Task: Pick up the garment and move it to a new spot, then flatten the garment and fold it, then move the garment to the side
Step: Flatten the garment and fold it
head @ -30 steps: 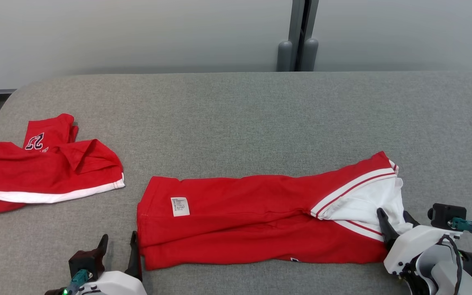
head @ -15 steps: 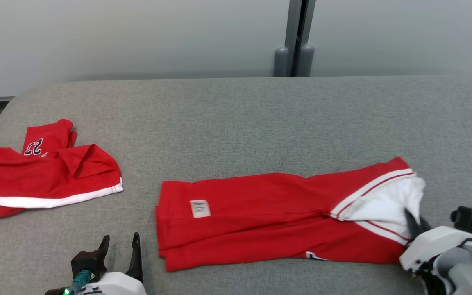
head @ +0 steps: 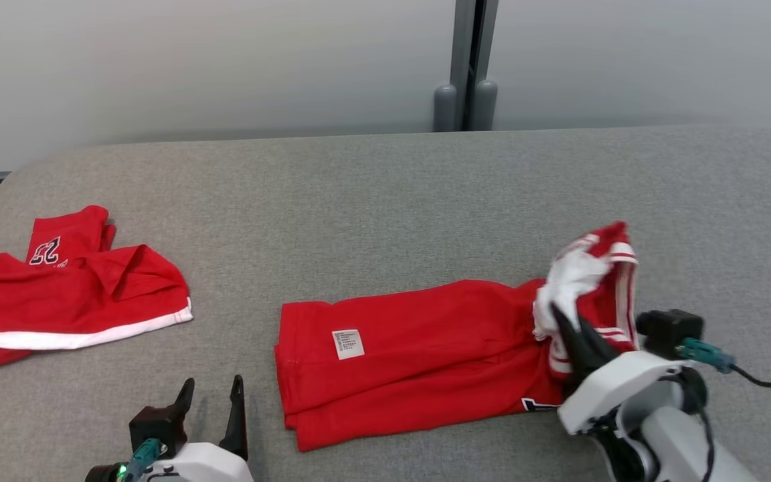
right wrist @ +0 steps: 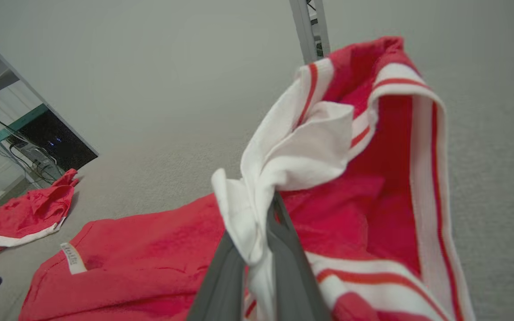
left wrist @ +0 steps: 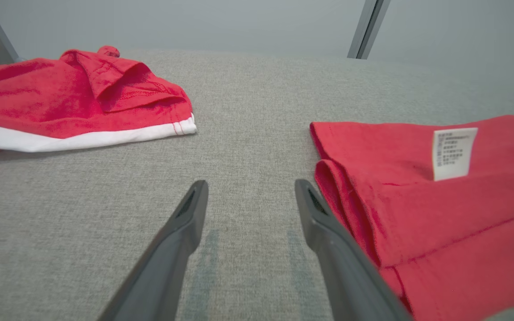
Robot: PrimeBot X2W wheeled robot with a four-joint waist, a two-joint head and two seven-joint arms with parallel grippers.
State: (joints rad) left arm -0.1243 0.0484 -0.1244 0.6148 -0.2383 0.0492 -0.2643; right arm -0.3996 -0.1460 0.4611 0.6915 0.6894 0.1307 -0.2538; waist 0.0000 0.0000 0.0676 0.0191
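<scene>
Garment: 1 red garment [head: 425, 348] with white-and-red striped trim, folded lengthwise on the grey table [head: 385, 201], right of middle; its right end is bunched and raised.
Right gripper [head: 563, 318]: clenched on the garment's white end, cloth pinched between its 2 dark fingers.
Left gripper [head: 213, 383]: released, its 2 fingers spread over bare table just beside the garment's left edge.
Tag [head: 348, 343]: 1, white, near the garment's left end; print too small to read.
Second garment [head: 57, 301]: 1, red with a white hem, crumpled at far left, well apart; its printed number starts with 2, the rest is unclear.
</scene>
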